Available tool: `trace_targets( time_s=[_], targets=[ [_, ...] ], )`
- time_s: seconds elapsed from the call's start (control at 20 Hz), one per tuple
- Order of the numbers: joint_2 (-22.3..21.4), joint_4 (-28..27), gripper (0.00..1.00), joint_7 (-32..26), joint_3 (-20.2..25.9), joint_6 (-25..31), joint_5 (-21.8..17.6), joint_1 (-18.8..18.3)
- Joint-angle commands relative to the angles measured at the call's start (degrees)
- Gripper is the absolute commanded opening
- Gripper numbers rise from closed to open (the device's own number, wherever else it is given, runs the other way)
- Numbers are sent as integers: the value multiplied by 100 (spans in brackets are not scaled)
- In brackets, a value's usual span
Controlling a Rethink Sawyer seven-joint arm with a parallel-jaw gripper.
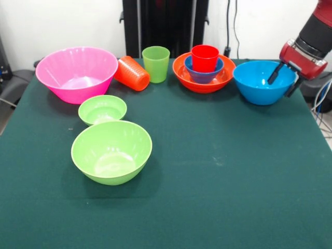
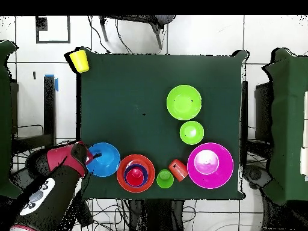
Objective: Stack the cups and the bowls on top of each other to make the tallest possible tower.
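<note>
So far we judge the task only begun. The tower [image 1: 204,70] has three pieces: the wide orange bowl [image 1: 187,79] as base, the small dark blue bowl [image 1: 203,77] sitting inside it, and the red cup [image 1: 205,57] standing upright in the blue one. In the front view it stands at about 1 o'clock from the middle of the worktop [image 1: 223,187], near the far edge.

All other pieces are not yet stacked, and each bowl we can look into is empty. The large blue bowl [image 1: 255,83] stands just beside the tower, at its 3 o'clock. The light green cup [image 1: 155,63] stands upright at the tower's 9 o'clock, and the orange cup [image 1: 132,73] lies on its side next to it, touching or nearly touching the huge pink bowl [image 1: 77,73] at 11 o'clock. The small green bowl [image 1: 102,109] sits in front of the pink one, and the large green bowl [image 1: 111,151] is nearer to the camera, at 8 o'clock. The yellow cup [image 2: 79,60] shows only in the overhead view, at the corner of the worktop near the front camera, on the robot's side, perhaps just off it; we cannot tell which.

The claw [image 1: 284,83] hangs at the right rim of the large blue bowl with its two fingers spread apart, one over the inside and one outside. It holds nothing as far as we see; whether it touches the rim, we cannot tell.

We think seven pieces remain to be added.
</note>
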Motion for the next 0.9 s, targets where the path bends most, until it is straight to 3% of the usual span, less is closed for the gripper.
trace_targets(
  time_s=[0.05,0.3,0.45,0.9],
  targets=[
    [-84,49,100,742,552,421,246,-330],
    [-140,-709,100,870,371,1593,308,-458],
    [-61,-1178,100,862,282,2016,270,-554],
    [39,-1412,100,1025,275,1808,334,-602]
  ],
)
